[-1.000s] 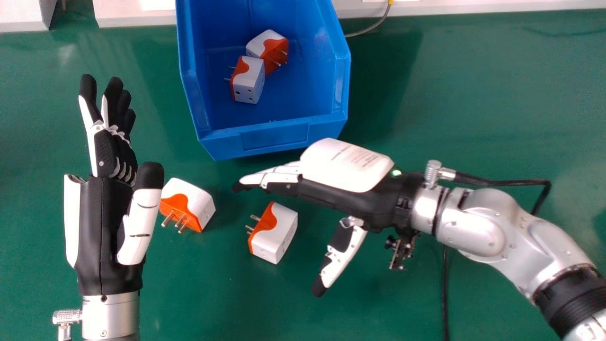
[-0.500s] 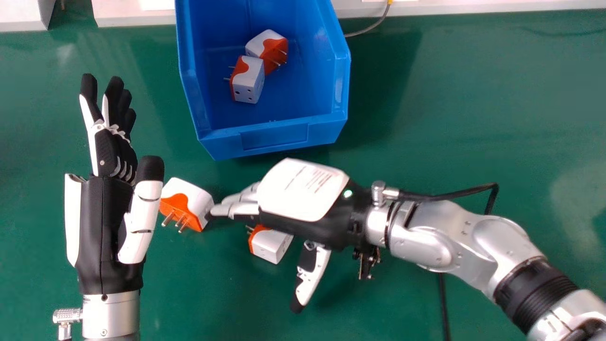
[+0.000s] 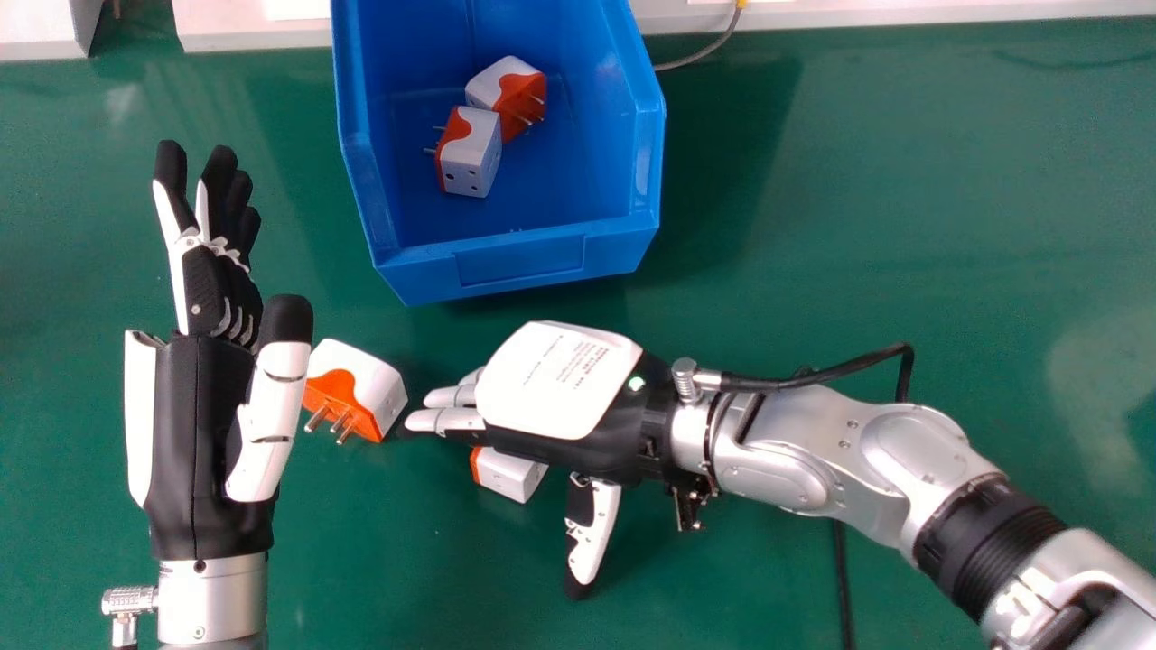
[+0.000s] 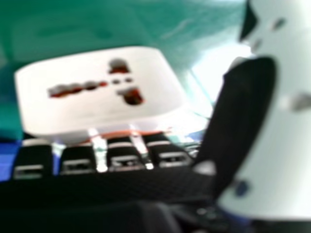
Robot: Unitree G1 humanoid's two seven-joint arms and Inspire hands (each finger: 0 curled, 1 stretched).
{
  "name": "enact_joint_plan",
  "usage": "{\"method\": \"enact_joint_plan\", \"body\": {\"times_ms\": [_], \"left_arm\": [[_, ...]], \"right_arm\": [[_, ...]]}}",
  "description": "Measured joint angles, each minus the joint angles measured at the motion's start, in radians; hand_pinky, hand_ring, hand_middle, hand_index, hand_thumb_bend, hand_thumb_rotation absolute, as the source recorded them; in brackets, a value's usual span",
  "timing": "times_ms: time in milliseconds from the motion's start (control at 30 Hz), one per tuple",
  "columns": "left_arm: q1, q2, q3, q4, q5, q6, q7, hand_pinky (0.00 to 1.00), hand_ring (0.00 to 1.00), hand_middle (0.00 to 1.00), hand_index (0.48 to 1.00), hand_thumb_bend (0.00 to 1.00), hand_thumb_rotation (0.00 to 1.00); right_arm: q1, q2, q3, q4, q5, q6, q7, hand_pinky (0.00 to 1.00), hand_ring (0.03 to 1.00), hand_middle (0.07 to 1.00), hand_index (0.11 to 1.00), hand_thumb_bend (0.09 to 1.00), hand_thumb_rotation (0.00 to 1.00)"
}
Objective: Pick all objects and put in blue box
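Note:
In the head view my right hand [image 3: 578, 406] is over the front adapter [image 3: 510, 475], its fingers extended toward the left and its thumb pointing to the front. It partly covers that white-and-orange adapter. The right hand view shows the white adapter [image 4: 97, 92] close to the fingers of my right hand [image 4: 243, 116], which are not curled round it. Another adapter [image 3: 355, 388] lies between the two hands, prongs toward the front. Two adapters [image 3: 470, 153] rest inside the blue box [image 3: 519, 262]. My left hand [image 3: 203, 406] is open at the left, thumb beside the second adapter.
Pale panels [image 3: 253, 27] run along the back edge of the green table [image 3: 903, 199]. A black cable [image 3: 842, 578] passes behind the right forearm, and a grey cable [image 3: 700, 61] leads away beside the box.
My right hand has moved left and toward the front, over the front adapter, now covering part of it. The left hand has stayed nearly still, its thumb tip slightly shifted.

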Motion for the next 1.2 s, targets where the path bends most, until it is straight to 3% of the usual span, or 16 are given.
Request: {"method": "enact_joint_plan", "body": {"times_ms": [400,533,867,1100,1200], "left_arm": [[-0.011,0.001,0.0,0.013,-0.004,0.0,-0.003,1.0,1.0,1.0,0.971,0.49,0.81],[-0.012,0.003,-0.001,0.016,-0.022,0.0,-0.01,1.0,1.0,1.0,0.97,0.49,0.81],[-0.015,0.006,-0.001,0.024,-0.04,-0.001,-0.04,1.0,1.0,1.0,0.97,0.47,0.81],[-0.016,0.006,-0.001,0.032,-0.042,-0.001,-0.048,1.0,1.0,1.0,0.971,0.46,0.8],[-0.017,0.006,-0.001,0.034,-0.054,-0.001,-0.051,1.0,1.0,1.0,0.971,0.45,0.8]], "right_arm": [[-0.035,0.003,0.009,0.037,0.0,0.03,-0.013,0.73,0.858,0.912,0.923,1.0,0.31],[-0.072,0.016,0.012,0.087,-0.003,0.046,-0.027,0.72,0.858,0.911,0.923,1.0,0.31],[-0.145,0.064,0.049,0.206,-0.01,0.071,-0.076,0.69,0.84,0.896,0.919,1.0,0.33],[-0.177,0.093,0.059,0.266,-0.019,0.094,-0.094,0.68,0.83,0.893,0.917,1.0,0.33],[-0.189,0.107,0.062,0.29,-0.018,0.097,-0.095,0.67,0.825,0.894,0.916,1.0,0.33]]}}
